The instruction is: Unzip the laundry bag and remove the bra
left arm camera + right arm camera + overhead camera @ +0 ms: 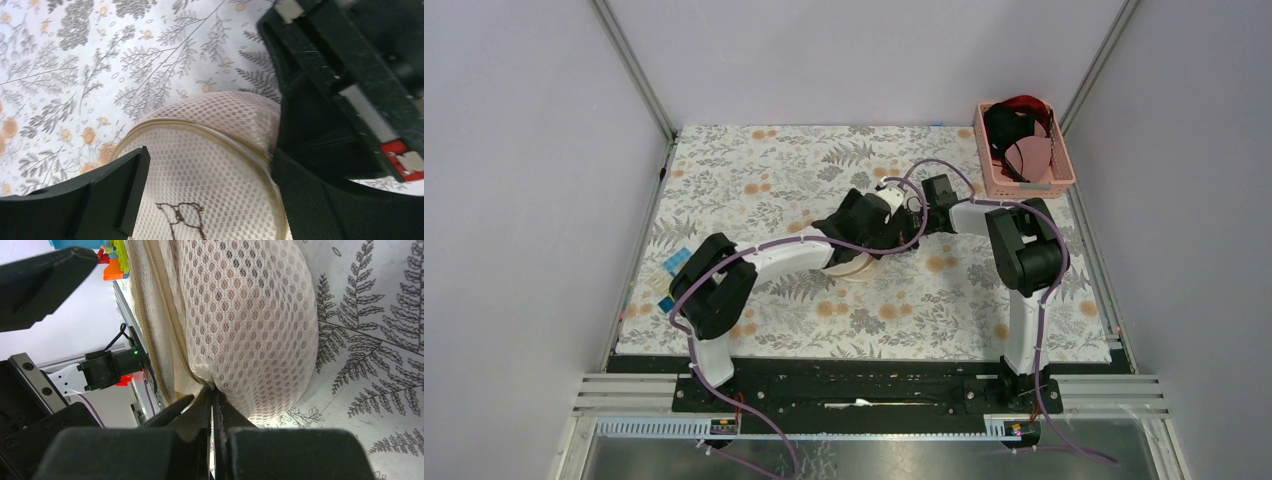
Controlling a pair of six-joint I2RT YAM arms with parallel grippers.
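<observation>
The laundry bag [861, 266] is a round cream mesh case lying mid-table, mostly under the arms. In the left wrist view its face [220, 120] shows a dark line drawing and the zip rim. My left gripper [864, 245] [210, 170] is open and straddles the case, one finger over the face and the other at the rim. My right gripper [902, 212] [212, 395] is shut, pinching the bag's zip seam below the bulging mesh [250, 315]. The bra is hidden; only a faint pinkish tone shows through the mesh.
A pink slatted basket [1064, 175] holding black and red garments [1014, 125] stands at the back right corner. Small blue items [674, 262] lie at the left edge of the floral mat [754, 170]. Grey walls close in on three sides.
</observation>
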